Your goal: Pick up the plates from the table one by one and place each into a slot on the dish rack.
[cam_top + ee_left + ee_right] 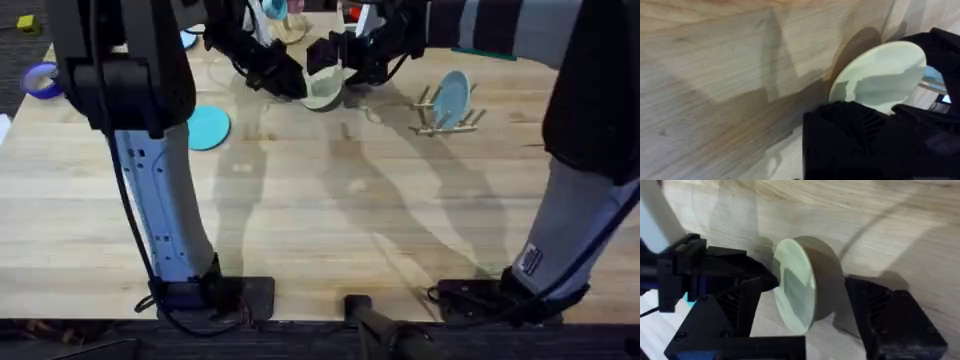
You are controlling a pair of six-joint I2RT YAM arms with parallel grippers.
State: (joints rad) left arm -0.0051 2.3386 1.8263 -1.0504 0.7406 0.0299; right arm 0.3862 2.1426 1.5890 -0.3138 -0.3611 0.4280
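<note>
Gripping the cream plate (323, 93) by its edge, the left gripper (297, 86) has its jaws closed on the rim and holds the disc tilted up on edge just above the table (330, 220), while the right gripper (805, 330) stands with its fingers spread wide to either side of the same plate, apparently ready to take it over. That upright hold suits a narrow slot. Off to the right, the dish rack (447, 118) already holds one turquoise plate (452, 98) upright, and another turquoise plate (208, 128) lies flat near the left arm.
</note>
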